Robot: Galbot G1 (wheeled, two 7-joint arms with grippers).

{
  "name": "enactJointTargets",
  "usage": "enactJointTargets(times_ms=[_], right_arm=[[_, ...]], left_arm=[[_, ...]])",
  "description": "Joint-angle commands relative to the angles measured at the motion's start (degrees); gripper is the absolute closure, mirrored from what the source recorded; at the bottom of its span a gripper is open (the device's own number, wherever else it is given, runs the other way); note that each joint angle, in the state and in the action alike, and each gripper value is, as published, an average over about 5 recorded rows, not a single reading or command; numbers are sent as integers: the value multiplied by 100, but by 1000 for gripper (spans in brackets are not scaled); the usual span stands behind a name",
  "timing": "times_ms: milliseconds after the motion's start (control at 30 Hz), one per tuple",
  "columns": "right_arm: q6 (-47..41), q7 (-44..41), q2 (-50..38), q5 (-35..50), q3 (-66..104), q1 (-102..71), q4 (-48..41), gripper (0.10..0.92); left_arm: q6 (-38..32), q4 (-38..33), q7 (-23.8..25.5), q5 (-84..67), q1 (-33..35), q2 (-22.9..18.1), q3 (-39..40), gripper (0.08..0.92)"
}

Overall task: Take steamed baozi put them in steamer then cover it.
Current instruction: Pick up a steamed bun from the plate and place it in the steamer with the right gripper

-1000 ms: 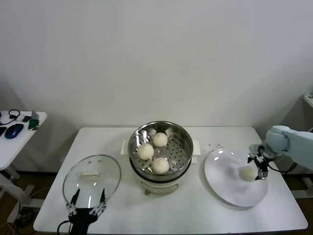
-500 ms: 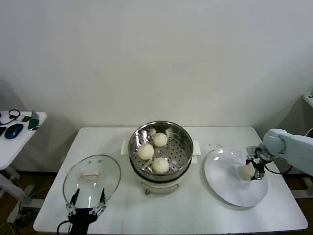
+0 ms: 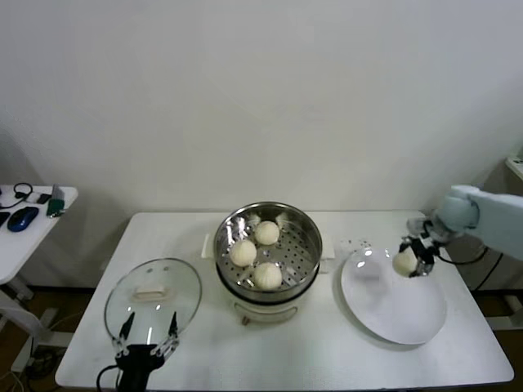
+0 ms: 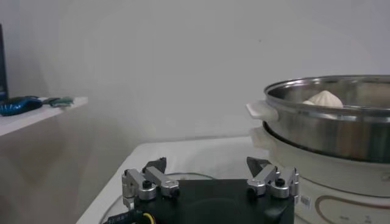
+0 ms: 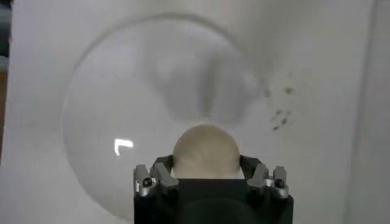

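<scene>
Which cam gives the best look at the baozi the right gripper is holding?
Right wrist view: the held baozi fills the centre between the right gripper fingers, above the white plate. The head view shows it small, lifted over the plate. The left wrist view does not show it.

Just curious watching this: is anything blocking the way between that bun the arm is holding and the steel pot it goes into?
Nothing visible does. The right gripper holds the last baozi above the white plate, and the table between plate and steamer is bare. The steamer is uncovered; the cover lies on its left side, by the left gripper.
</scene>
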Motion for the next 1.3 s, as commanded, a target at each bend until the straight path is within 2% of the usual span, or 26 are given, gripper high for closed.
enactJointTargets(times_ms=[33,167,300,500,867,1300], right_arm=[[-323,-90,1123,2276,-1132,2994,1488,304],[-610,69,1585,2829,-602,2849,1573,304],[-805,287,1928,2918,-264,2376,1588,304],[-960,610,2363,2638,-146,1337,1366,304],[-1028,837,2734,1841,73,-221,397,304],[-1005,815,2800,1474,208,-551,46,304]], left_arm=[[19,-37,5,-22,9,51,-24,177],[30,-56,8,-51,8,77,-41,177],[26,-41,9,-97,-9,82,-55,177],[21,-18,8,-123,-51,71,-88,177],[9,64,16,-137,-64,92,-130,177],[36,94,19,-139,-87,91,-156,177]])
